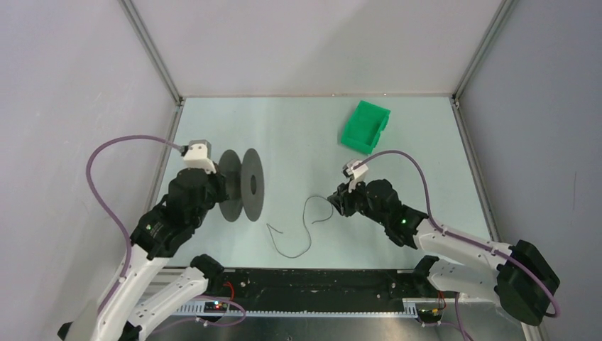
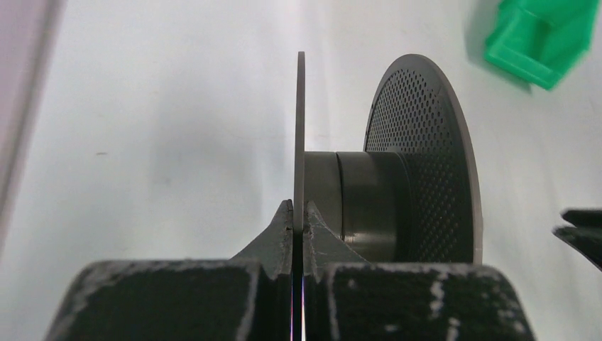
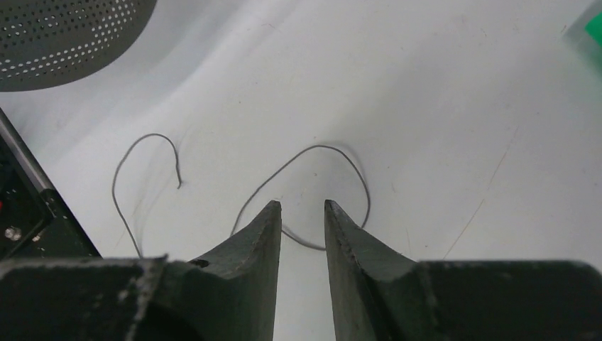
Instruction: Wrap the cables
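Cable [image 3: 319, 146] lies curled at lower centre of the overhead view; right claw [image 3: 302, 213] hangs parted over it to pinch; left claw [image 2: 298, 213] clamps the reel [image 2: 419, 163] by its rim, likely steadying it for winding

Counter [image 1: 298, 135] layout
Reel [image 1: 253, 186] stood left; cable [image 3: 319, 146] lay right of it, further forward; bin [image 1: 365, 126] sat behind, rear right.
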Available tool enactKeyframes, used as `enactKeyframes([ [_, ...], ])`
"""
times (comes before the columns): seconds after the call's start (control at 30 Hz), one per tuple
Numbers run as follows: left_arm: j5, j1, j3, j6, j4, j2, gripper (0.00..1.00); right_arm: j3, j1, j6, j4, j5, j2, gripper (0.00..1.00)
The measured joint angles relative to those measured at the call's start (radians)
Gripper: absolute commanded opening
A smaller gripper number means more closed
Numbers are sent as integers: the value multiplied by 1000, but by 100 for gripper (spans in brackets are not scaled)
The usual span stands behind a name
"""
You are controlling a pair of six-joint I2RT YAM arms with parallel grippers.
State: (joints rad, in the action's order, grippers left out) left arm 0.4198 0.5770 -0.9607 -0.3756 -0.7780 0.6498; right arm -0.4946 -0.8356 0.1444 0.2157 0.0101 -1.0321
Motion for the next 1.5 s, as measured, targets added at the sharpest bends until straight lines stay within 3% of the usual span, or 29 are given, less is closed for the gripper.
enactKeyframes([
  [0.2,84,-107,5,17,2,-16,0,-146,-28,178,-26,17,-150,32],
  [0.37,102,-226,88,-18,3,-23,0,-325,-166,288,-43,80,-362,41],
  [0.57,128,-299,161,-65,-14,-32,0,-557,-336,307,-138,168,-581,44],
  [0.83,145,-326,195,-101,-13,-50,0,-740,-418,295,-276,217,-803,43],
  [1.03,146,-354,215,-126,-14,-57,0,-772,-424,283,-361,218,-877,37],
  [1.1,145,-359,218,-133,-13,-57,0,-775,-423,281,-377,218,-884,28],
  [1.2,144,-362,227,-140,-10,-57,0,-776,-419,269,-386,217,-889,2],
  [1.37,89,-362,229,-100,-3,-49,1,-779,-396,235,-411,208,-882,0],
  [1.5,-87,-364,229,1,28,-14,8,-748,-344,166,-435,182,-795,0],
])
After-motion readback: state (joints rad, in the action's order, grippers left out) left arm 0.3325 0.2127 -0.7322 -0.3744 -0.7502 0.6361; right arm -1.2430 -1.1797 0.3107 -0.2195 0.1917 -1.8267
